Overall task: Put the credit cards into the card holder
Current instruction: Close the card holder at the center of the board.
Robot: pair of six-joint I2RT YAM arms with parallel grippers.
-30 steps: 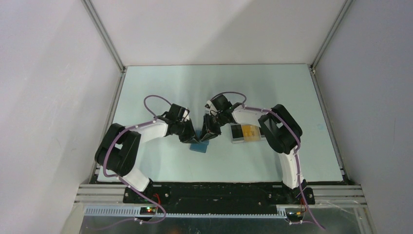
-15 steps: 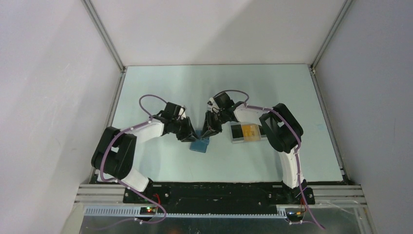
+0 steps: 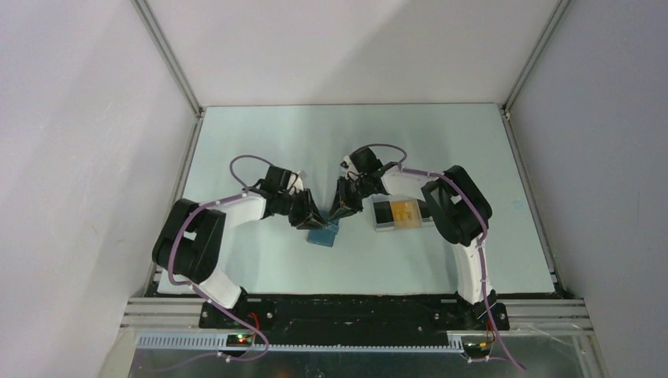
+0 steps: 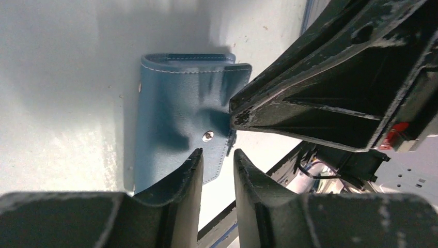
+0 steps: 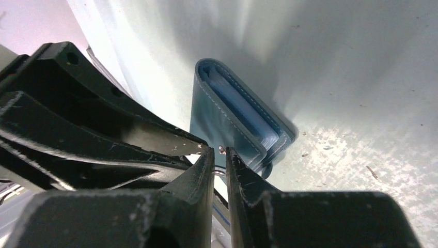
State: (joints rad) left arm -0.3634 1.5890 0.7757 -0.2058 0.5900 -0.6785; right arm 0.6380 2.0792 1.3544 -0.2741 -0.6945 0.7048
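Left gripper (image 4: 217,157): jaws narrow, a slim gap between the tips. The flap edge of the card holder (image 4: 175,103) runs under that gap. We read no clamp here.

Right gripper (image 5: 220,155): jaws nearly together, with the holder's snap stud (image 4: 208,136) right at the tips. We cannot tell whether they pinch the flap or only straddle it.

The two sets of tips sit just beside each other over the same edge of the holder.

The holder lies folded on the worktop (image 3: 260,142), mid-width and nearer the near edge than the far one. Its layered pocket edges show along one side. No card is in it that we can see.

Step in hand, as we judge it: getting the flap open so that the pockets are exposed.
- Let one gripper alone take the flap, close to the stud.
- Let the other press the body flat.
- Swing the flap up in an arc about the spine; a straight pull would likely drag the whole holder.
- Watch that the tips do not foul each other, since they are so close.

Count:
- One card holder.
- One clear tray (image 3: 402,227), near the holder toward the right edge.
- Credit cards (image 3: 405,211) in the tray: one yellow-orange face and one black face (image 3: 384,211) visible. We cannot tell whether more are stacked beneath
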